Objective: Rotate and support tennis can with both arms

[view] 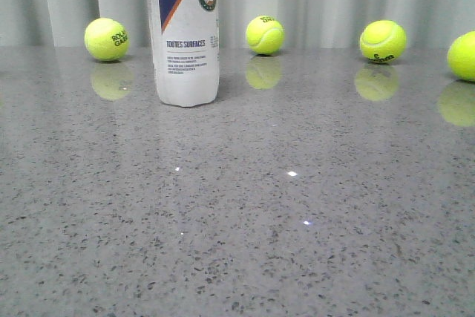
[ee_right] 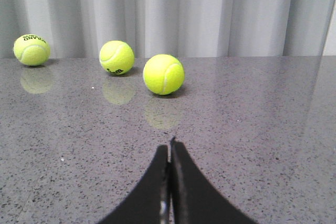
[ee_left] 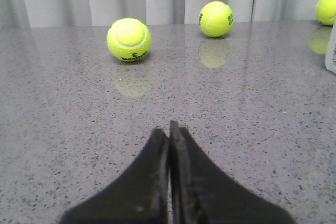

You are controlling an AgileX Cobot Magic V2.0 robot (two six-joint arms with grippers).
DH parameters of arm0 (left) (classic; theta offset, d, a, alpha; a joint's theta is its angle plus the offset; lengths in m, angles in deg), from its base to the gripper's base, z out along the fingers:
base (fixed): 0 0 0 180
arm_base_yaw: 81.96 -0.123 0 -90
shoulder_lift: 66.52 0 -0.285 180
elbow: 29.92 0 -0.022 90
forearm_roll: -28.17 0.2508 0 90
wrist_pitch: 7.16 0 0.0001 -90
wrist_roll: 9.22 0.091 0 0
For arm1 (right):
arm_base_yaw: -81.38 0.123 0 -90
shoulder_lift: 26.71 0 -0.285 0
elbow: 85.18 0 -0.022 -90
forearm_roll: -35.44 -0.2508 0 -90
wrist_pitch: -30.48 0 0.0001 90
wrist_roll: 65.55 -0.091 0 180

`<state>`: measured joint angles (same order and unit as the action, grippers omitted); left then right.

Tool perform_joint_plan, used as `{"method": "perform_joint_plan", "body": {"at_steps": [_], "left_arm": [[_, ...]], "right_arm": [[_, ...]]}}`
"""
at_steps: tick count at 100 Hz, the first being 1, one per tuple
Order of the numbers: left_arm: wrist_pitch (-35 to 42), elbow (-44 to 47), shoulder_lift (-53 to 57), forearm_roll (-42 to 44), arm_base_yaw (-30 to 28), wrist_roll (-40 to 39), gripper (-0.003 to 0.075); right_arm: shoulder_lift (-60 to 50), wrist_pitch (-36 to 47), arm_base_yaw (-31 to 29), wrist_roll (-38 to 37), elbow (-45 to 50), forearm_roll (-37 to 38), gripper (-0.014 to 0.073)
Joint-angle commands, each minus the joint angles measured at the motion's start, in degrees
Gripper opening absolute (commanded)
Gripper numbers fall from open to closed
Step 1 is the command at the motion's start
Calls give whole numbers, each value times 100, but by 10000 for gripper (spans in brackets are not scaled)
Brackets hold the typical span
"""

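The tennis can [view: 185,35] stands upright at the back left of the grey speckled table, white label with a navy band and orange stripe; its top is cut off by the frame. A sliver of it shows at the edge of the left wrist view [ee_left: 331,51]. My left gripper [ee_left: 169,129] is shut and empty, low over bare table, well apart from the can. My right gripper [ee_right: 170,146] is shut and empty, low over the table, facing tennis balls. Neither gripper shows in the front view.
Several yellow tennis balls lie along the back: one left of the can [view: 107,38], one right of it [view: 265,34], two further right [view: 383,41] [view: 464,56]. Grey curtain behind. Balls ahead of the left gripper [ee_left: 128,39] [ee_left: 216,19] and right gripper [ee_right: 164,74] [ee_right: 116,57].
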<state>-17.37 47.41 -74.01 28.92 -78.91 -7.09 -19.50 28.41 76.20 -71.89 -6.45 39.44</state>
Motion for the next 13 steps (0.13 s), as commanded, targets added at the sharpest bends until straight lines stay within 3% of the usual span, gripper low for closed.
{"method": "perform_joint_plan", "body": {"at_steps": [1, 13], "left_arm": [[440, 249, 192, -4, 40, -74, -19], [440, 249, 192, -4, 40, -74, -19]], "right_arm": [[-107, 424, -33, 0, 16, 53, -62], [-102, 424, -33, 0, 16, 53, -62]]}}
